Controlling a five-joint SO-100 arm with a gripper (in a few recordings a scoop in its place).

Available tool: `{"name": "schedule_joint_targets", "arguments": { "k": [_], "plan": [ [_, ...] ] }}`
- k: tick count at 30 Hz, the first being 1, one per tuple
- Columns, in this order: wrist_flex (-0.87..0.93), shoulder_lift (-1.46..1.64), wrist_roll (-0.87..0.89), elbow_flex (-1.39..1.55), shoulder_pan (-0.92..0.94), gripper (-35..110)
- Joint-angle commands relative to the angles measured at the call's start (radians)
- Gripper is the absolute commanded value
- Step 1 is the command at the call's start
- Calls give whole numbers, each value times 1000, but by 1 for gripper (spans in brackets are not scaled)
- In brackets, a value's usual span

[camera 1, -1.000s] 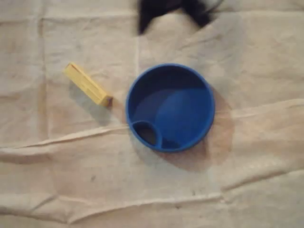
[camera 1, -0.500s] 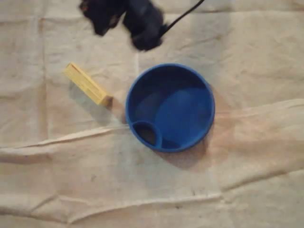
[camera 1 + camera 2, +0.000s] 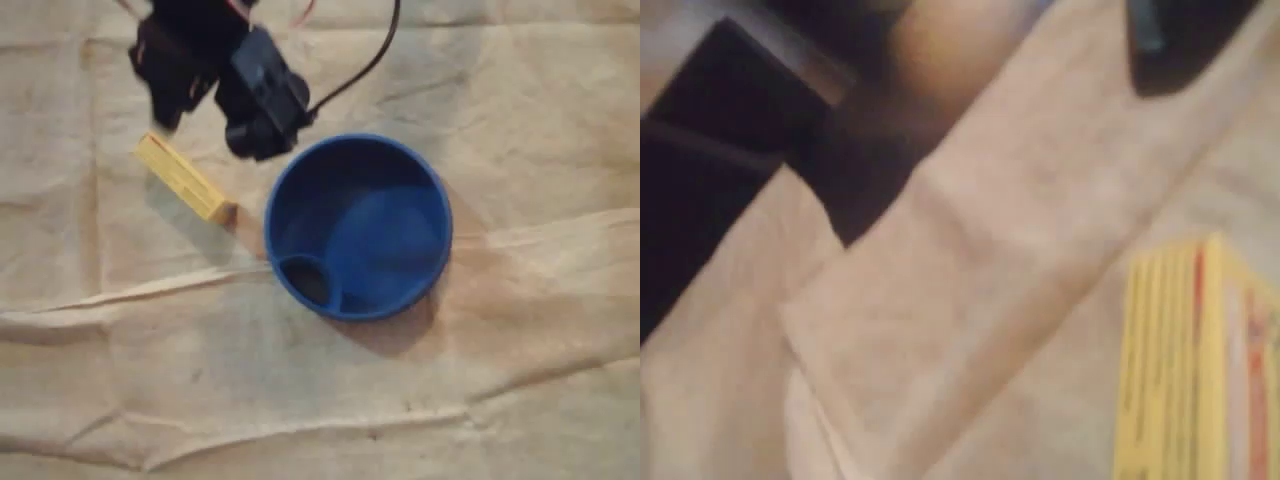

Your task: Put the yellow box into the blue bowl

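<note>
Moving down and to the left over the last second, the black gripper (image 3: 200, 100) has come in from the top edge of the overhead view and now hangs above the upper left end of the yellow box (image 3: 185, 178). The box and the blue bowl (image 3: 358, 225) lie where they lay before.

Closest of all, the wrist view is soft and blurred. One dark finger (image 3: 710, 170) crosses the left side and a second dark part sits in the top right corner, with bare beige cloth (image 3: 970, 280) showing in the wide gap between them. The jaws stand well apart with nothing between them. At the lower right of this view lies a yellow face of the box, printed with thin dark lines and a red stripe. The print is too blurred to read, and no brand can be made out.

Seen from overhead, the near part of the picture is wrinkled cloth with long folds running across it. Farther up sits the one bowl, round and deep blue, with a small oval pocket (image 3: 310, 282) inside its lower left rim. Just left of the bowl lies the one box, long and narrow, slanting from upper left to lower right. Its lower end is close to the bowl's rim but not touching it, and it rests flat on the cloth, outside the bowl. Beyond the box is the gripper, with a black cable (image 3: 360, 70) curving from it to the top edge.
</note>
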Motion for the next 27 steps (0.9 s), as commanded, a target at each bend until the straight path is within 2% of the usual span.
{"name": "schedule_joint_targets", "arguments": {
  "k": [1,15,24,27],
  "plan": [
    [-11,-11,17,-87,2,21],
    [-26,-78,8,-106,-51,21],
    [-250,-114,17,-94,-57,21],
    [-259,-153,11,-94,-51,21]
  ]
}}
